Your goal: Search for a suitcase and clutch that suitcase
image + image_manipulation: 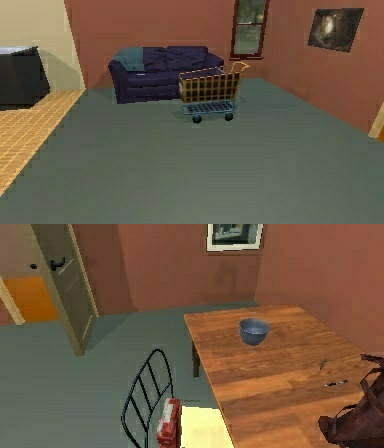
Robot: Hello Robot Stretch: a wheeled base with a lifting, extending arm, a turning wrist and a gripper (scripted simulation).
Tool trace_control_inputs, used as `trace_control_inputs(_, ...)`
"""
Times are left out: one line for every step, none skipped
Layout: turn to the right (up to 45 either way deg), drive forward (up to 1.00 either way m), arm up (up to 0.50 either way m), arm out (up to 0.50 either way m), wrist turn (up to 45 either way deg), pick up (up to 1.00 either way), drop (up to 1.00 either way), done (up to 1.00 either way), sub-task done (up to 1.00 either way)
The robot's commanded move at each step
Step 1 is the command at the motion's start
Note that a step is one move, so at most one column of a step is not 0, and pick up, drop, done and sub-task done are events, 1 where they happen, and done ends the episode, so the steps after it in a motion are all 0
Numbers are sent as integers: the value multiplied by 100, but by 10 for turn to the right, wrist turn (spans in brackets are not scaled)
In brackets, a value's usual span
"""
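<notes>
The room has terracotta walls [100, 30] and a grey-blue floor [200, 170]. In the forward view a dark blue sofa [160, 72] stands at eleven o'clock against the far wall, with a wire cart [208, 92] on wheels just in front of it at twelve. The cart's basket is a deep mesh box, and I cannot tell what lies in it.

In the arm side view a wooden table [270, 374] fills the span from three to five o'clock. A blue bowl [254, 329] sits on it near two o'clock, well apart from everything else on the tabletop. I cannot make out whether anything lies in it. A dark wire-backed chair [148, 394] stands at seven o'clock with a red thing [170, 422] on its seat, and an open door [65, 279] is at ten.

My best candidate for the suitcase is the dark maroon bag [358, 414] at four o'clock on the table's near corner, cut off by the picture's edge. I cannot tell whether it really is a suitcase. It looks soft and slumped, with loops or straps standing up from it. I judge it will sag and swing rather than lift stiffly, and it may be heavy for two thin fingers. A strap or top handle would be the place to take hold, not the fabric body, which would likely slip or bunch.

I cannot tell the state of my gripper from these views.
</notes>
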Motion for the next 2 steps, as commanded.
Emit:
trace_control_inputs(0,0,10,0,0,0,0,0,0)
trace_control_inputs(0,0,0,0,0,0,0,100,0)
